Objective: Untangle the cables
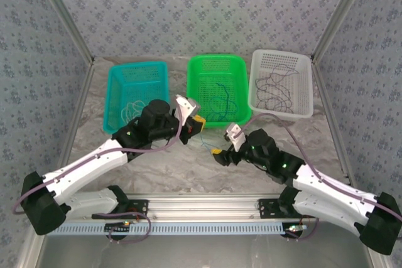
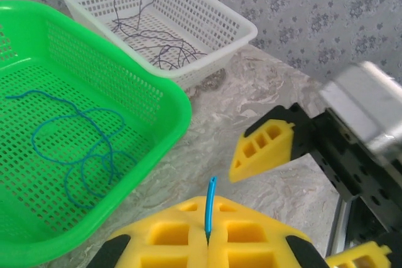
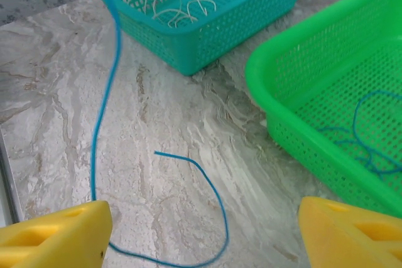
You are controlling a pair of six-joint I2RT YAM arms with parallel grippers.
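Left gripper (image 2: 208, 233) is clamped tight on one end of the thin blue flexible cable (image 2: 210, 200), holding that end up while the rest trails across the marbled tabletop (image 3: 56, 92). Right gripper (image 3: 201, 221) hovers well above the table, jaws wide and holding nothing, straddling the cable's slack loop, probably lining up a second grip. Sorting looks mostly done: teal plastic mesh basket (image 3: 207, 36) holds pale wires (image 3: 176, 4), green mesh basket (image 2: 157, 98) a blue squiggle (image 2: 81, 149), white mesh basket (image 2: 242, 29) dark strands (image 2: 163, 45).
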